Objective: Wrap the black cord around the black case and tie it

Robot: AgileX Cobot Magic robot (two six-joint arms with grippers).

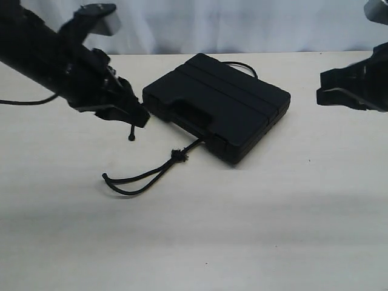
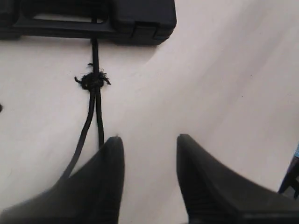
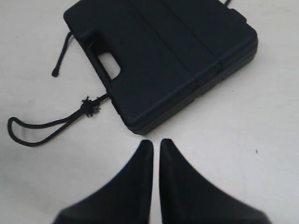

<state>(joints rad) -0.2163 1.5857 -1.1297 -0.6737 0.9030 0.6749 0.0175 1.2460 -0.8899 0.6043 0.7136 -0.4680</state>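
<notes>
Flat rectangular matte black plastic case [image 1: 224, 103]: lies lid up on the worktop between the two claws, its handle slot on the side nearer the left claw, and neither claw touches it.
Long thin matte black braided cord [image 2: 99, 116]: runs out from under the case's handle edge as a doubled strand and ends in a loose loop below the left claw. A short bend also shows past the case's far edge.
Knotted free end [image 1: 131, 137]: lies loose just under the left claw.
Small frayed knot [image 1: 178, 156]: just ahead of the left claw's fingertips, close to the case.
Done: little, I judge. The cord seems to pass beneath the case, but none crosses the lid.
Left: bring the cord over the lid and tie it.
Left claw [image 2: 149, 140]: partly open, holding nothing; the doubled strand passes beside one finger.
Right claw [image 3: 155, 142]: fingers almost touching, nothing between them, well apart from the case.
Pale cream worktop [image 1: 273, 230]: matte, otherwise bare.
Room: whitish backdrop [image 1: 242, 24] beyond both claws; wall or cloth, I cannot tell.
</notes>
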